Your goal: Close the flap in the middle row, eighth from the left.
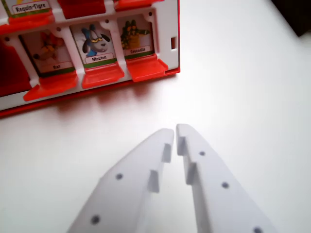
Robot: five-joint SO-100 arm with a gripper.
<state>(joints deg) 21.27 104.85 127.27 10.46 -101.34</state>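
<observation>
- White table (pixel 243 87): plain, smooth and matte, filling most of the view. It carries a faint reddish tint and a soft shadow towards the wrist view's upper left.
- Dark object (pixel 297 14): only a blurred black corner shows at the wrist view's top right edge; what it is cannot be told.
- Rat card (pixel 48 53): cartoon picture, labelled "Rat".
- Mouton card (pixel 97 43): cartoon sheep, just beside the Rat card on the wrist view's right.
- Requin-Tigre card (pixel 30 7): only its label strip shows, one row above.
</observation>
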